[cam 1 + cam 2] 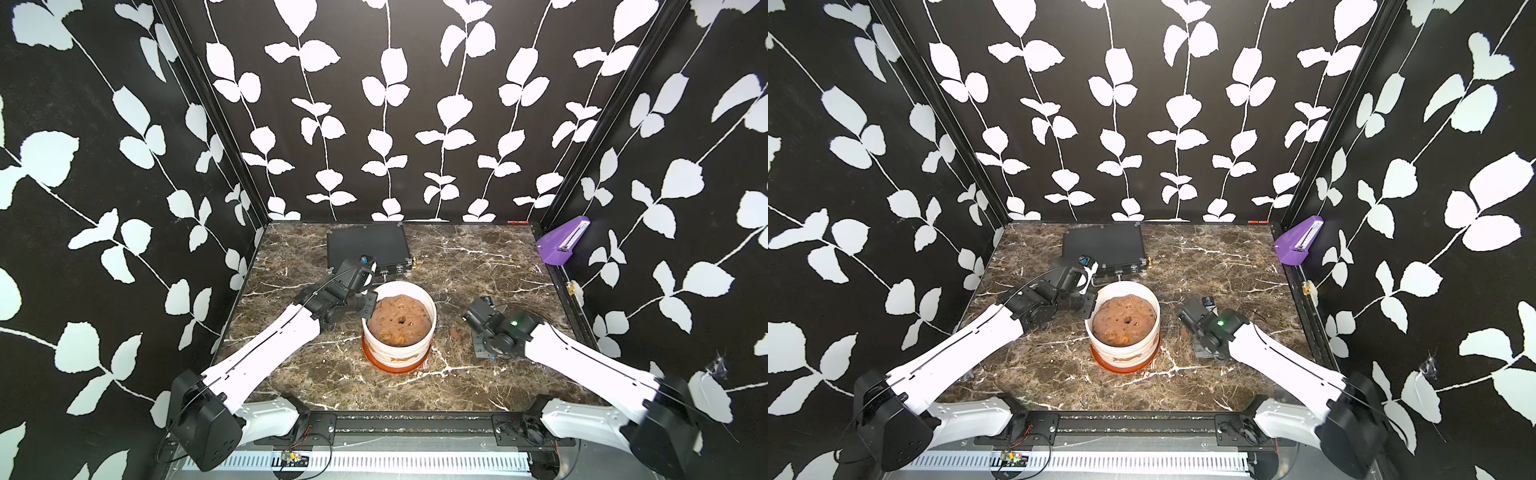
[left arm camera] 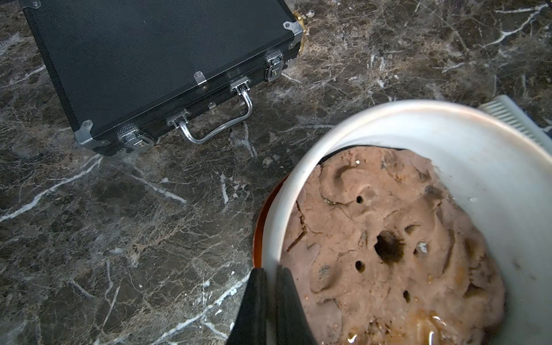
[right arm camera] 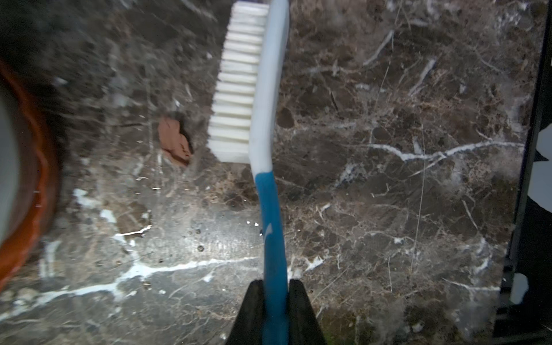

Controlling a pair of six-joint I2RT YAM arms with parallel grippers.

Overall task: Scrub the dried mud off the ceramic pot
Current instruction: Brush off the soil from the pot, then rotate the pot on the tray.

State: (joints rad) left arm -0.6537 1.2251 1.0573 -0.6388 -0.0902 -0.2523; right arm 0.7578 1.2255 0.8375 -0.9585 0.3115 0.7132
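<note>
We see the left gripper (image 2: 270, 283) pinching the white rim of the ceramic pot (image 2: 388, 113), with one finger outside the wall and one inside, beside the lumpy brown mound (image 2: 388, 239) that fills it. Our right gripper (image 3: 275, 288) is clamped on the blue handle of a brush (image 3: 263, 119). Its white bristles face the pot without touching it. A small reddish chip (image 3: 174, 143) lies on the marble table (image 3: 388, 209) between the bristles and the orange-brown saucer (image 3: 44, 179). In both top views the pot stands upright on that saucer near mid-table. The dried mud (image 1: 409, 353) shows as brownish smears on the wall facing the arm bases. A black case (image 1: 365, 247) lies flat behind the pot, apart from it.
</note>
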